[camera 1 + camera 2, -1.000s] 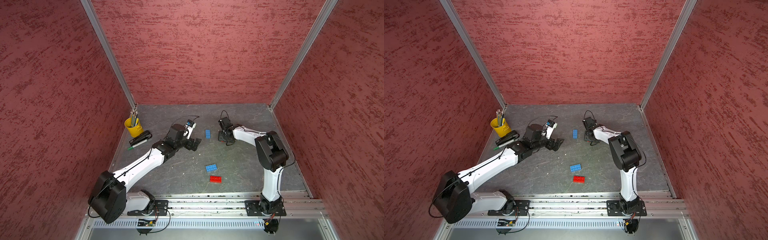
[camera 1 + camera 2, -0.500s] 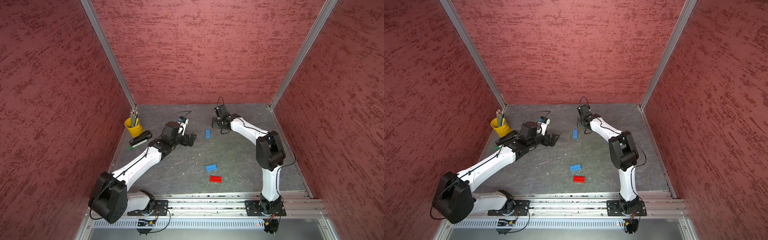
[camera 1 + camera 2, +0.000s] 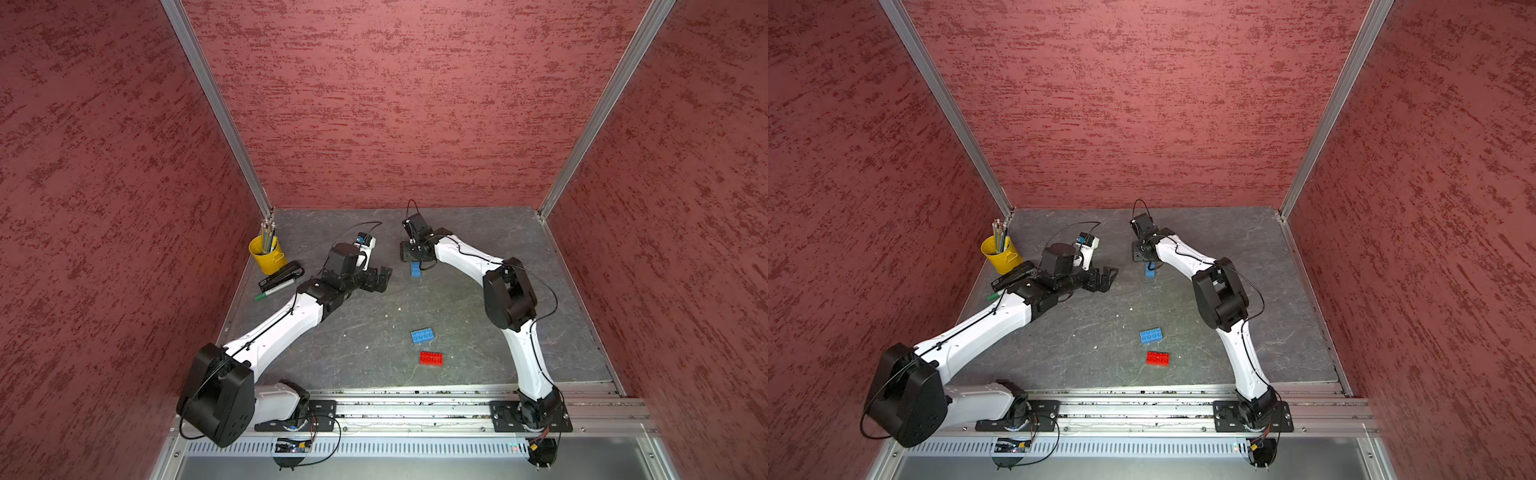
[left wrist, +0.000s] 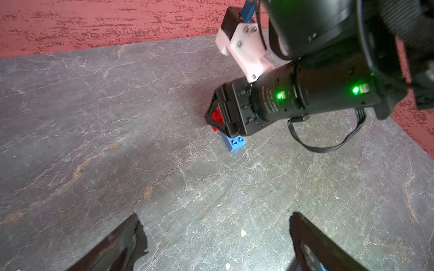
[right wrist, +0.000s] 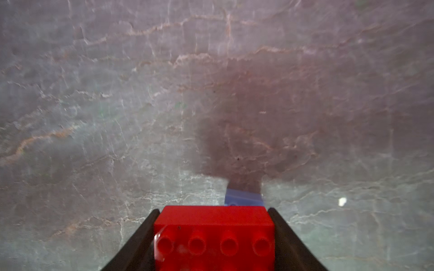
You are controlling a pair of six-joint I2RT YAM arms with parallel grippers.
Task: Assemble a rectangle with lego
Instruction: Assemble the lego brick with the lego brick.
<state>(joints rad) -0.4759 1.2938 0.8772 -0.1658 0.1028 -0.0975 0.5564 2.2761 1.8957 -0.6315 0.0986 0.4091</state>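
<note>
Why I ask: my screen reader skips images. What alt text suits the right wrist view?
The right tool grips a bright red studded plastic brick between its black fingers. Just beyond it, a sliver of a blue plastic brick shows against the grey veined tabletop.

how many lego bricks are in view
4. A held red brick in the right gripper, a blue brick under it, a second blue brick mid-table, a loose red brick just in front of it. No others show.

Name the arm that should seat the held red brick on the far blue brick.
Right. The right gripper holds the red brick right at the far blue brick; the left gripper stands open, empty, aside.
</note>
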